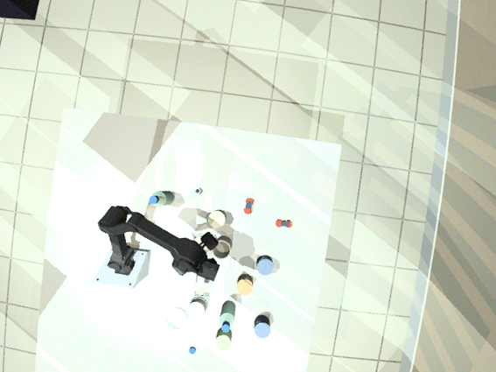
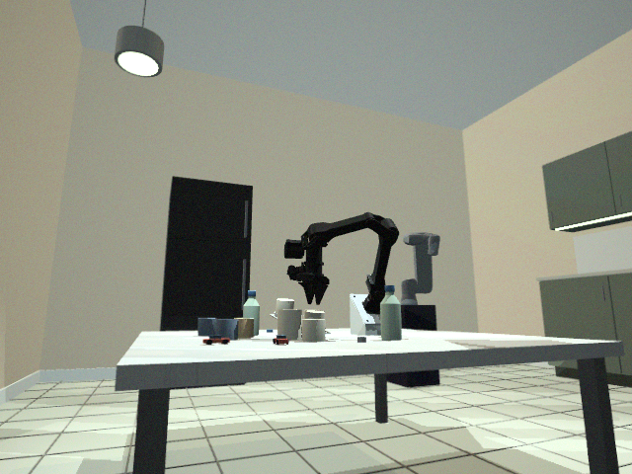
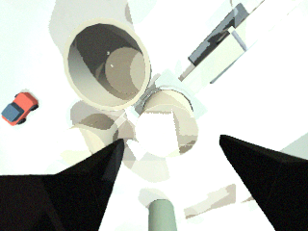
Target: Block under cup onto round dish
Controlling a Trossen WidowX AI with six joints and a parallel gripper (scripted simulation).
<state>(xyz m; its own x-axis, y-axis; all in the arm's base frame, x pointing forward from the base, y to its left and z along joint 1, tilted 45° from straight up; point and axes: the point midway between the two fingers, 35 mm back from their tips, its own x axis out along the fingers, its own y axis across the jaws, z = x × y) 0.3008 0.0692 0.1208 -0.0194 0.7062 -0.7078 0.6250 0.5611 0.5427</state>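
Over one end of the balance (image 1: 200,286) (image 3: 215,64): pincer (image 2: 313,302) (image 3: 171,141), one, black, spread nearly to its widest, pointing down, holding nothing. Cup (image 2: 314,312) (image 3: 168,127), one, on that end, below the fingertips. Second cup (image 1: 197,309) (image 2: 283,304), on the balance's other end. Dish (image 1: 176,318), round, beside that end. Block, out of sight; which cup covers it, cannot tell.

The arm (image 1: 156,234) (image 2: 352,224) looks like smooth black plastic, a bit dull. The bench (image 1: 264,164) (image 2: 356,365) has a smooth, pale top. The tall open cup (image 1: 221,247) (image 2: 289,323) (image 3: 79,82) looks smooth and matt. The green bottle (image 1: 162,198) (image 2: 390,318) looks like smooth plastic. The floor (image 1: 238,80) (image 2: 326,438) looks like smooth tiles.
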